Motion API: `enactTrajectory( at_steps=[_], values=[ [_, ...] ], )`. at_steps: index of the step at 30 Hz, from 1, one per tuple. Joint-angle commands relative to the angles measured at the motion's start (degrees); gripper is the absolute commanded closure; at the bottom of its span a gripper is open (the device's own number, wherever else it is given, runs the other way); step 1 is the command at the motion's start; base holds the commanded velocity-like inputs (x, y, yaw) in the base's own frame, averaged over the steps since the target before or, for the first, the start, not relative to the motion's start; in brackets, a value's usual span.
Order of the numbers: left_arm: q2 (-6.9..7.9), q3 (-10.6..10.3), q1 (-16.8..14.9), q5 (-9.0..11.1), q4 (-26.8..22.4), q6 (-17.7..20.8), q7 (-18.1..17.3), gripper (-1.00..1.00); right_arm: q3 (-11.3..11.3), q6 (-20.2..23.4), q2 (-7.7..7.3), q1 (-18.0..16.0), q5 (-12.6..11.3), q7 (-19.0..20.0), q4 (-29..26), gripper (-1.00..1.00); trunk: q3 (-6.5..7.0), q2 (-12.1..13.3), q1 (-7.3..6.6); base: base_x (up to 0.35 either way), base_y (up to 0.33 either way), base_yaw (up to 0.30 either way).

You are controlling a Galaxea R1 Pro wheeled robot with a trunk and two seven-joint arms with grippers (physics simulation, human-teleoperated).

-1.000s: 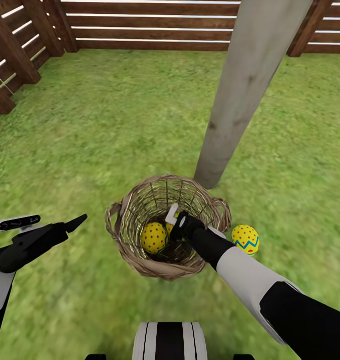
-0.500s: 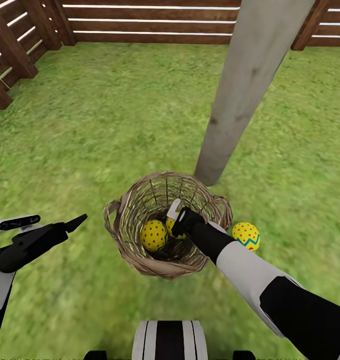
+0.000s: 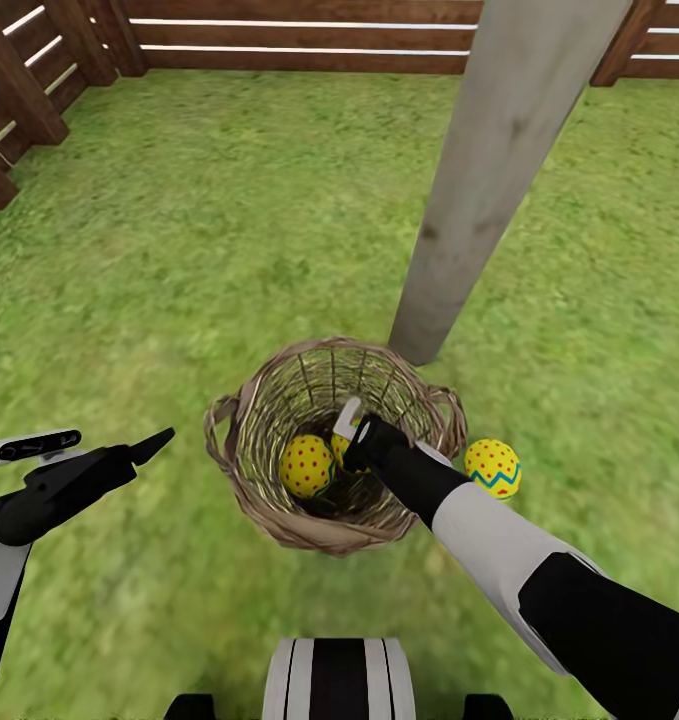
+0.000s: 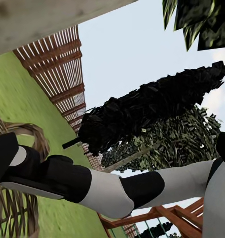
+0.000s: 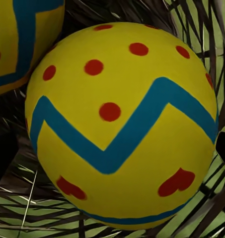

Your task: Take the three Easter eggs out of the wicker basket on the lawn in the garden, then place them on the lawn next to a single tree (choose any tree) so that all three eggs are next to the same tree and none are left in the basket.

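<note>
Your right gripper (image 3: 351, 438) is down inside the wicker basket (image 3: 269, 400), its fingers right at one Easter egg (image 5: 122, 124); you cannot tell whether they have closed on it. A second egg (image 3: 307, 466) lies just beside them, and a third (image 3: 493, 468) rests on the lawn (image 3: 199, 250) outside the rim, near the tree (image 3: 479, 190). Your left gripper (image 3: 154, 443) hangs well off to the basket's side, its opening unclear.

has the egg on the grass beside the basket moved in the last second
No. The egg on the grass keeps its place against the basket rim and tree trunk; only the camera shifted slightly.
</note>
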Motion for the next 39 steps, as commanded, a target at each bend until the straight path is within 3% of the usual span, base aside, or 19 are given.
enactTrajectory(
  at_steps=[1,34,39],
  values=[
    [0.01,0.0,0.0,0.0,0.0,0.6,-0.2,-1.00,0.1,0.2,-0.01,0.0,0.6,0.5,-0.1,-1.00,-0.13,0.0,-0.01,0.000,0.000,0.000],
    [-0.22,-0.1,0.0,-0.2,0.0,0.6,-0.2,-1.00,0.1,-0.1,0.07,0.0,0.6,0.3,-1.0,-1.00,-0.90,0.0,-0.01,0.000,0.000,-0.036],
    [-0.25,-0.1,0.0,-0.2,0.0,0.6,-0.2,-1.00,0.1,-0.1,0.03,0.0,0.6,0.2,-1.7,-1.00,-1.56,-0.1,0.07,0.000,0.000,0.000]
  ],
)
